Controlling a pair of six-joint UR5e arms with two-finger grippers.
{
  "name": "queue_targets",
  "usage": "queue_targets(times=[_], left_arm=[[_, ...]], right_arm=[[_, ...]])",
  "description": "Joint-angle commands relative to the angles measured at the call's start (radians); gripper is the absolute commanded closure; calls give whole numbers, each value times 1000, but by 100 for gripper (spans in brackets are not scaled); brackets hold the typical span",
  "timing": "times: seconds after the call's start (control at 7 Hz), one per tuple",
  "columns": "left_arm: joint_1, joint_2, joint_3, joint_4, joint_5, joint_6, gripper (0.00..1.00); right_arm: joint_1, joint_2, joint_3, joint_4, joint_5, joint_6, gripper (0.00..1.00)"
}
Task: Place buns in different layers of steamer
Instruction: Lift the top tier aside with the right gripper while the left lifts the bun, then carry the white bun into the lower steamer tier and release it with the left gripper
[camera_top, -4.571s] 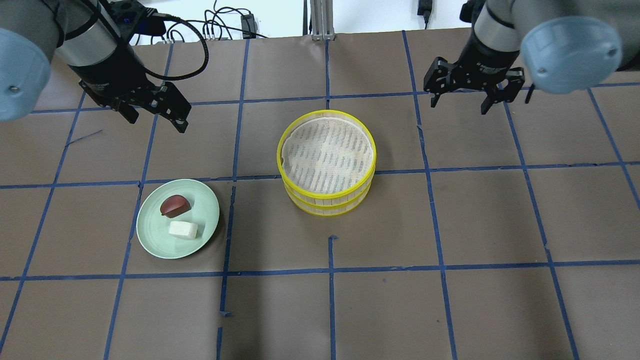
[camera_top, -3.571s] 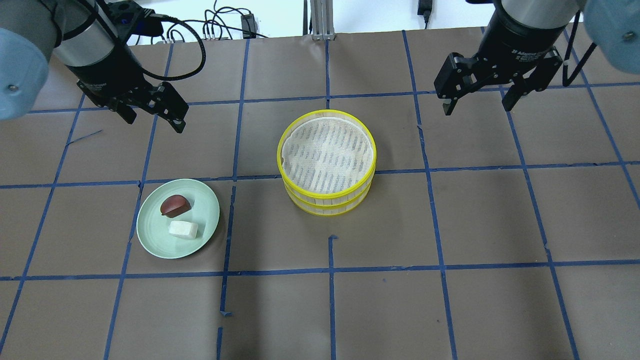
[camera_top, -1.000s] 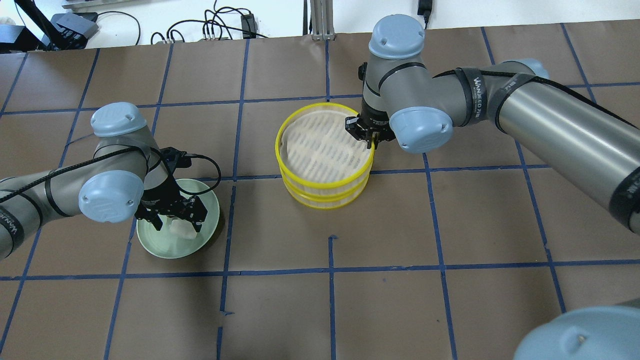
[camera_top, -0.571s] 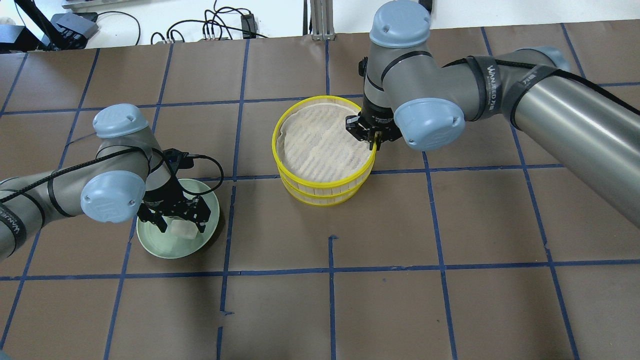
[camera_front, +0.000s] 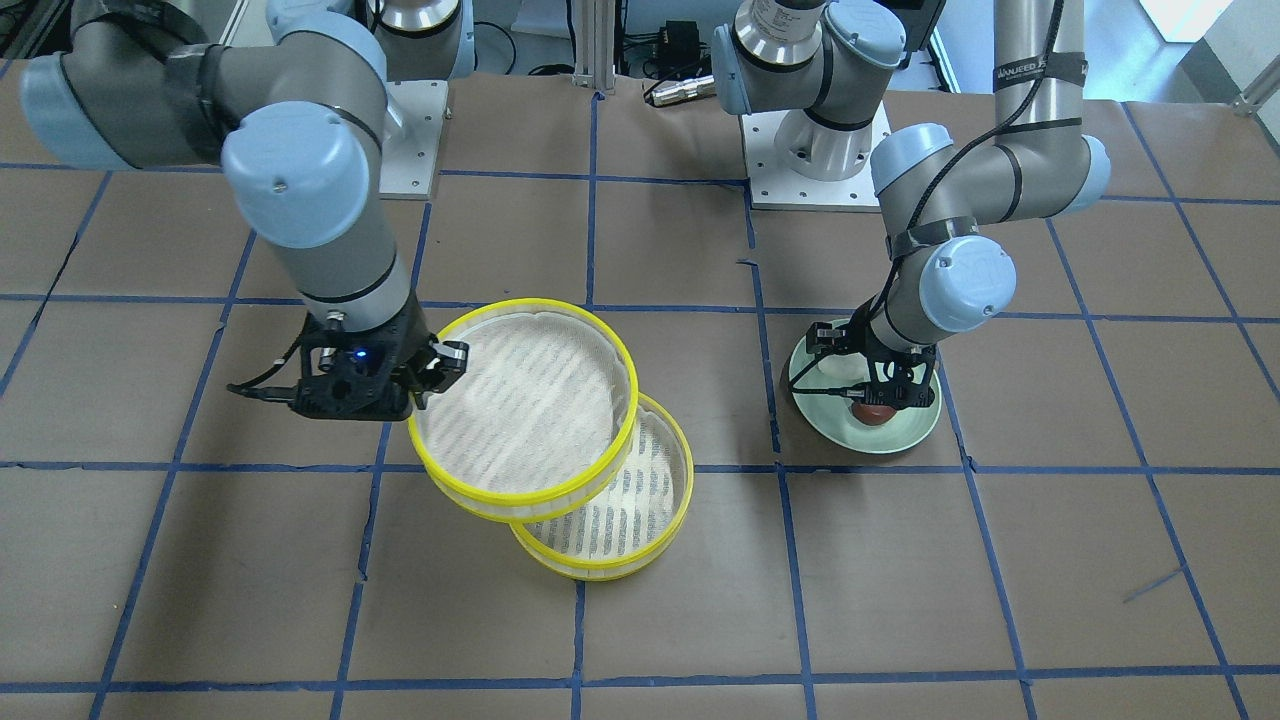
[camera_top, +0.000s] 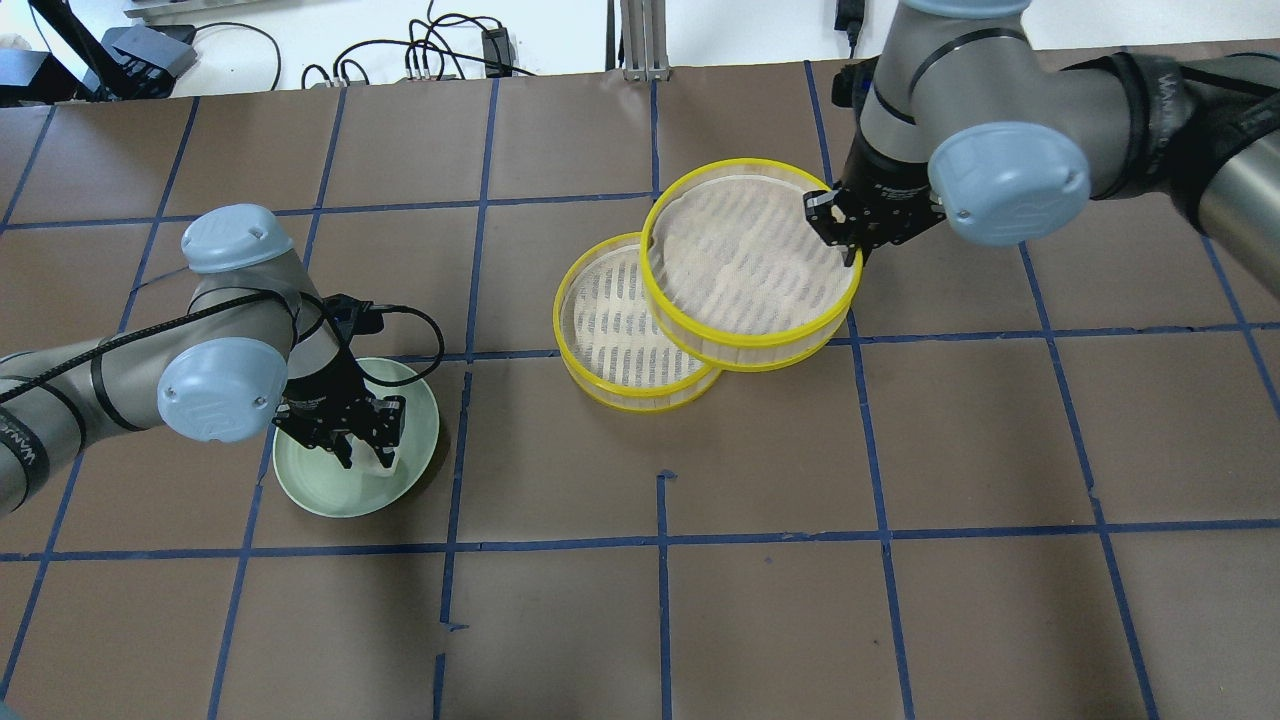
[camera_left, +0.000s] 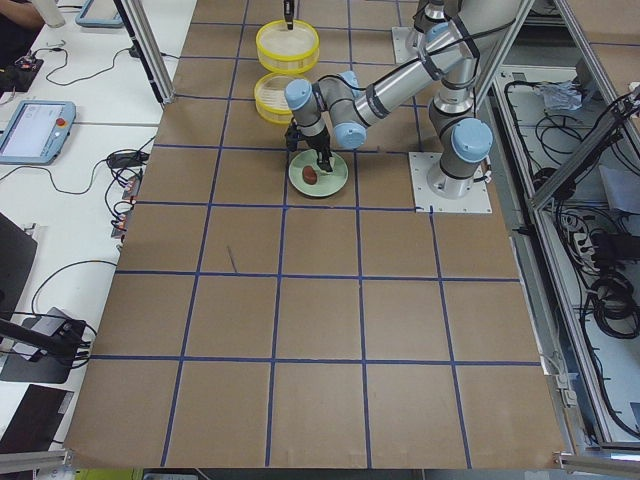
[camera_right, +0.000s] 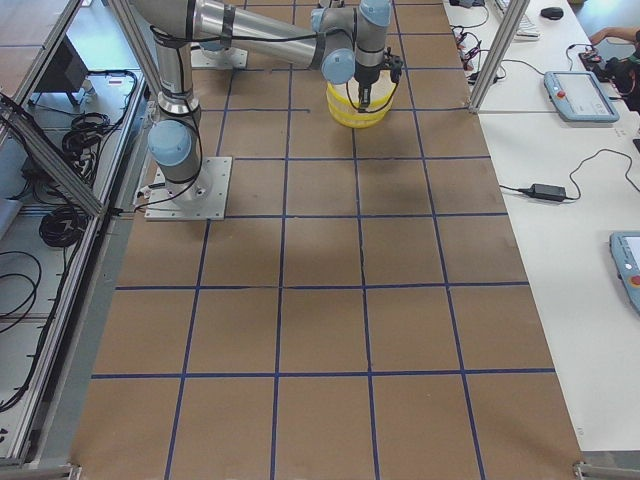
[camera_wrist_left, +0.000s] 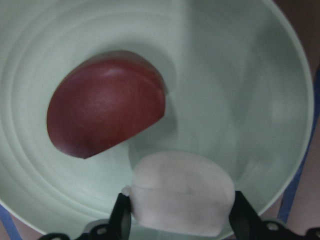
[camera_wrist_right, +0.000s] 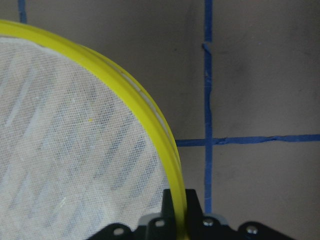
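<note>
The right gripper (camera_top: 851, 252) clamps the rim of one round yellow-rimmed, woven-floored steamer tray (camera_top: 745, 341), holding it raised and right of its twin (camera_top: 608, 318) on the table (camera_top: 950, 450). At left, the left gripper (camera_wrist_left: 181, 220) squeezes the blocky white bun (camera_wrist_left: 182, 192) on the pale green plate (camera_top: 312, 490), beside the oval red-brown bun (camera_wrist_left: 105, 102).

You can read one word: WANJEED, in white letters on the black strap (camera_front: 1040, 72) round the left arm (camera_front: 1035, 140). Lettering on the other straps is too small to read.
</note>
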Motion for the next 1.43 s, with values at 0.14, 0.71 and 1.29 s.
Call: queue_targets(times=[0.14, 0.71, 1.29], left_arm=[[-90, 91, 201, -167, -7, -110, 89], [-243, 12, 450, -290, -248, -391, 89], [-465, -230, 449, 171, -317, -652, 75]], right_arm=[[-158, -46, -4, 56, -26, -141, 92], [-200, -46, -1, 79, -45, -243, 92], [-197, -46, 3, 80, -39, -244, 92]])
